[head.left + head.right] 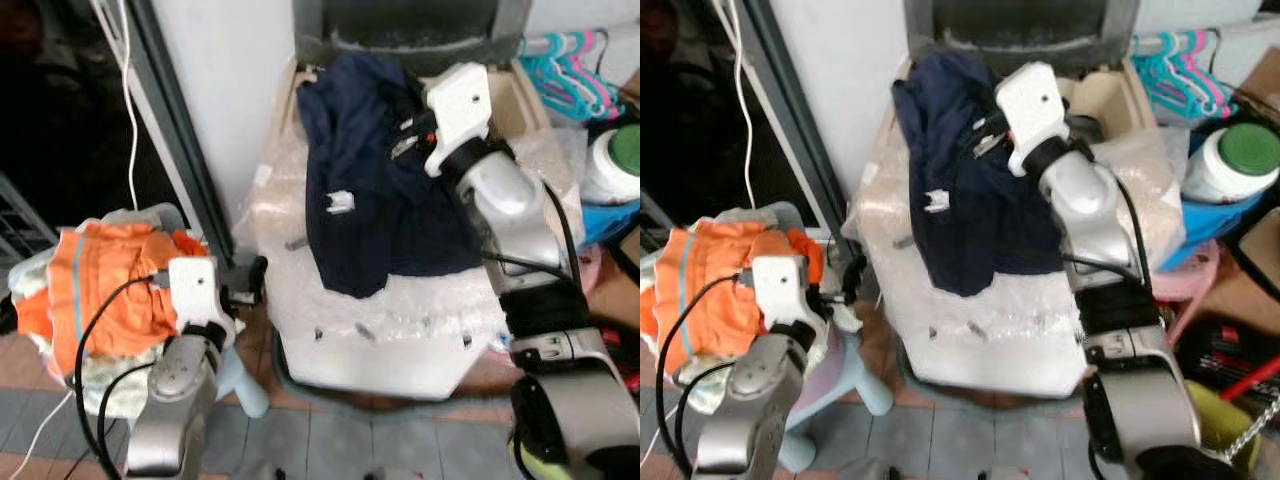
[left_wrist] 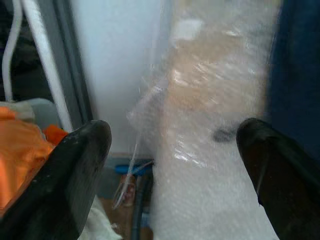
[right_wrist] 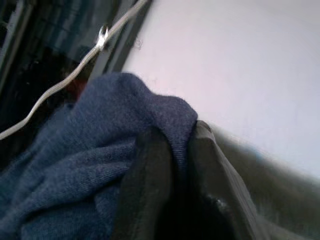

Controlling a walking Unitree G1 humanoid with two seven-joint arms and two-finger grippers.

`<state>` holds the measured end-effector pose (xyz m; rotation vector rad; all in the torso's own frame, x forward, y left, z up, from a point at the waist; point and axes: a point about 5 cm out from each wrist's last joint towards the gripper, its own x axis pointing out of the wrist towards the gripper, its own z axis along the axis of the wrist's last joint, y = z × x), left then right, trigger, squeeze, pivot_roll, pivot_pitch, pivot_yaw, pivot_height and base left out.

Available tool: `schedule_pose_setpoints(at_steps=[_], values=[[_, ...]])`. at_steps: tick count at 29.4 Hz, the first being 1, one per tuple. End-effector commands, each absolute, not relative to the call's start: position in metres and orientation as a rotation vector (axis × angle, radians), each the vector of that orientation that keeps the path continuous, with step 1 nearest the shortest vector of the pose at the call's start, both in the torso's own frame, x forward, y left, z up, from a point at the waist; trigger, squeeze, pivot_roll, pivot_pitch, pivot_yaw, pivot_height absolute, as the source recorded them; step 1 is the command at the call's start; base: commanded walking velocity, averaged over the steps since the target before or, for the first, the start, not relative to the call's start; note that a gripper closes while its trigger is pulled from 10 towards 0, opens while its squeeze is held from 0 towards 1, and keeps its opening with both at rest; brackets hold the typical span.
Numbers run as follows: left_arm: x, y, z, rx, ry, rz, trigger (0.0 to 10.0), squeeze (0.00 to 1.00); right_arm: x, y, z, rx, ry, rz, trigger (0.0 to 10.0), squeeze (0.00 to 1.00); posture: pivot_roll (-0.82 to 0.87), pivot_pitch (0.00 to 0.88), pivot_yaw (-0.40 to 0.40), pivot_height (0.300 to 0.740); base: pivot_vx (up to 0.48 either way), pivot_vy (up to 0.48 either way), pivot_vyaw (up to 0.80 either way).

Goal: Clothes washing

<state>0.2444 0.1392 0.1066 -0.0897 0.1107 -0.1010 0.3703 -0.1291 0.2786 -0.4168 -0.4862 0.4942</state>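
Right gripper (image 3: 172,150) pinches a fold of the navy shirt (image 1: 365,180) draped on the washer (image 1: 380,330), left gripper (image 2: 175,165) spread and empty; shirt looks soft, light, floppy, best grabbed by bunched fabric.

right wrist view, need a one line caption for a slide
Right gripper pinches a fold of the navy blue garment against a pale wall.

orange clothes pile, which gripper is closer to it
Left. The left gripper, fingers open, sits right beside the orange clothes pile; the right gripper pinches the navy garment across the washer.
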Motion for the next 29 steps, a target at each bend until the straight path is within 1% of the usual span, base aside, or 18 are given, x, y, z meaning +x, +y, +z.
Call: schedule_pose_setpoints(at_steps=[1,3,4,5,6,7,9,11,12,13,15,16,17,22,25,29], values=[[0.247,0.145,0.106,-0.074,0.117,-0.085,10.0,0.00,0.380,-0.131,0.327,-0.435,-0.612,0.401,10.0,0.00,-0.03,0.000,0.030,0.740,0.000,0.000,0.00],[0.247,0.145,0.106,-0.074,0.117,-0.086,10.0,0.00,0.386,-0.140,0.345,-0.416,-0.630,0.307,10.0,0.00,-0.03,0.000,0.030,0.740,0.000,0.000,0.00],[0.247,0.145,0.106,-0.074,0.117,-0.086,10.0,0.00,0.388,-0.147,0.356,-0.385,-0.645,0.246,10.0,0.00,-0.03,0.000,0.026,0.740,0.000,0.000,0.00],[0.247,0.144,0.106,-0.073,0.117,-0.083,10.0,0.00,0.391,-0.161,0.373,-0.319,-0.666,0.145,10.0,0.00,-0.02,0.000,0.023,0.740,0.000,0.000,0.00],[0.247,0.144,0.105,-0.073,0.118,-0.081,10.0,0.00,0.392,-0.167,0.379,-0.292,-0.671,0.107,10.0,0.00,-0.02,0.000,0.023,0.740,0.000,0.000,0.00],[0.247,0.144,0.105,-0.072,0.118,-0.078,10.0,0.00,0.392,-0.171,0.383,-0.270,-0.673,0.091,10.0,0.00,-0.02,0.000,0.017,0.740,0.000,0.000,0.00],[0.246,0.145,0.105,-0.068,0.122,-0.062,10.0,0.00,0.392,-0.172,0.383,-0.280,-0.676,0.101,10.0,0.00,-0.02,0.000,0.013,0.740,0.000,0.000,0.00],[0.245,0.146,0.104,-0.071,0.127,-0.047,10.0,0.00,0.396,-0.168,0.368,-0.299,-0.633,0.135,10.0,0.00,-0.01,0.000,0.008,0.740,0.000,0.000,0.00],[0.245,0.147,0.103,-0.071,0.133,-0.041,10.0,0.00,0.399,-0.165,0.354,-0.295,-0.590,0.162,10.0,0.11,-0.01,0.000,0.007,0.740,0.000,0.000,0.00],[0.245,0.148,0.102,-0.069,0.143,-0.035,10.0,0.00,0.401,-0.161,0.324,-0.287,-0.505,0.199,10.0,1.00,-0.01,0.000,0.006,0.740,0.000,0.000,0.00],[0.244,0.148,0.101,-0.067,0.147,-0.034,10.0,0.00,0.402,-0.159,0.308,-0.280,-0.460,0.214,10.0,1.00,-0.01,0.000,0.007,0.740,0.000,0.000,0.00],[0.244,0.147,0.101,-0.062,0.150,-0.033,10.0,0.00,0.400,-0.158,0.286,-0.278,-0.391,0.228,10.0,1.00,-0.01,0.000,0.007,0.740,0.000,0.000,0.00],[0.244,0.147,0.101,-0.060,0.150,-0.033,10.0,0.00,0.400,-0.158,0.280,-0.278,-0.373,0.231,10.0,1.00,-0.01,0.000,0.007,0.740,0.000,0.000,0.00],[0.245,0.147,0.099,-0.058,0.160,-0.039,10.0,0.00,0.382,-0.158,0.231,-0.259,-0.243,0.257,10.0,1.00,-0.03,0.000,0.022,0.740,0.000,0.000,0.00],[0.248,0.145,0.101,-0.059,0.156,-0.044,10.0,0.00,0.370,-0.164,0.214,-0.257,-0.207,0.234,10.0,1.00,-0.03,0.000,0.026,0.740,0.000,0.000,0.00],[0.250,0.144,0.101,-0.060,0.157,-0.041,10.0,0.00,0.357,-0.169,0.205,-0.240,-0.216,0.198,10.0,1.00,-0.03,0.000,0.024,0.740,0.000,0.000,0.00]])
